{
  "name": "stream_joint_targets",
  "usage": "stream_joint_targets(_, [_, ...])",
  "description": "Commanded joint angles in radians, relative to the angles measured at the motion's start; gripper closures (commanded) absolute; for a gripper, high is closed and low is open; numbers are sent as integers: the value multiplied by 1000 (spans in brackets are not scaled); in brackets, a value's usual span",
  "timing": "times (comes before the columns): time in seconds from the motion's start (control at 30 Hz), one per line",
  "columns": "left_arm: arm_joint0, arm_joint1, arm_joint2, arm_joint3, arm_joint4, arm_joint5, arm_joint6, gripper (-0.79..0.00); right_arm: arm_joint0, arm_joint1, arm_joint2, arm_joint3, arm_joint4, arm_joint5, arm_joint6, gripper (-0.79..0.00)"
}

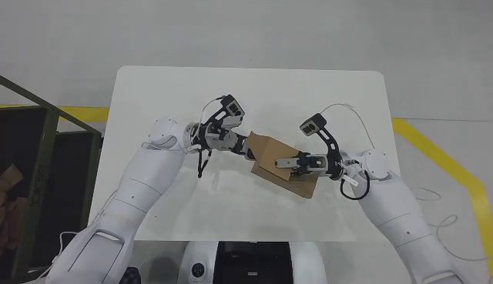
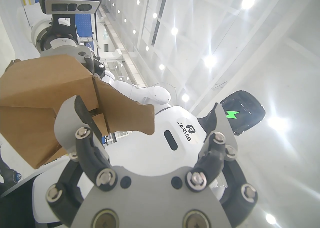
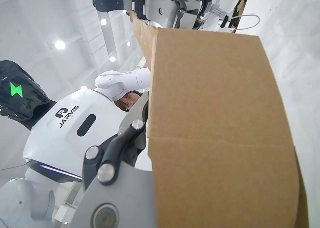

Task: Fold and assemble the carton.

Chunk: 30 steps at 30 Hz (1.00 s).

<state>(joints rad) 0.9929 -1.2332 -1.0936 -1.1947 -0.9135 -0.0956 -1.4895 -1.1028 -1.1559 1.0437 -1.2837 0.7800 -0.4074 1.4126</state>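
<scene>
The carton (image 1: 276, 158) is held tilted over the middle of the table (image 1: 154, 99), between both grippers. The left gripper (image 2: 147, 106) has its jaws wide apart, one finger (image 2: 83, 114) touching a loose flap (image 2: 125, 114) that juts between them. The right gripper (image 1: 293, 162) is at the carton's other end. Its jaws are closed, though a broad creased panel (image 3: 220, 114) covers them in its wrist view
</scene>
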Motion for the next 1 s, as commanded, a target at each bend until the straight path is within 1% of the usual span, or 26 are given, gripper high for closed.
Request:
stream_joint_targets(0.0, [-1, -1, 3, 1, 1, 0, 0, -785, -1, 0, 1, 0, -1, 0, 0, 0])
stream_joint_targets(0.33, [-8, -2, -1, 13, 11, -15, 9, -785, -8, 2, 13, -1, 2, 4, 4, 0])
stream_joint_targets(0.57, [-1, 7, -44, 10, 43, -79, 47, -785, -12, 4, 17, -3, -5, 18, 18, 0])
stream_joint_targets(0.8, [7, 28, -106, -15, 187, -179, 104, -785, -12, 9, 33, 1, 26, 66, 66, 0])
stream_joint_targets(0.97, [-5, 39, -138, -13, 293, -316, 113, -785, -2, 13, 46, 20, 51, 117, 117, 0])
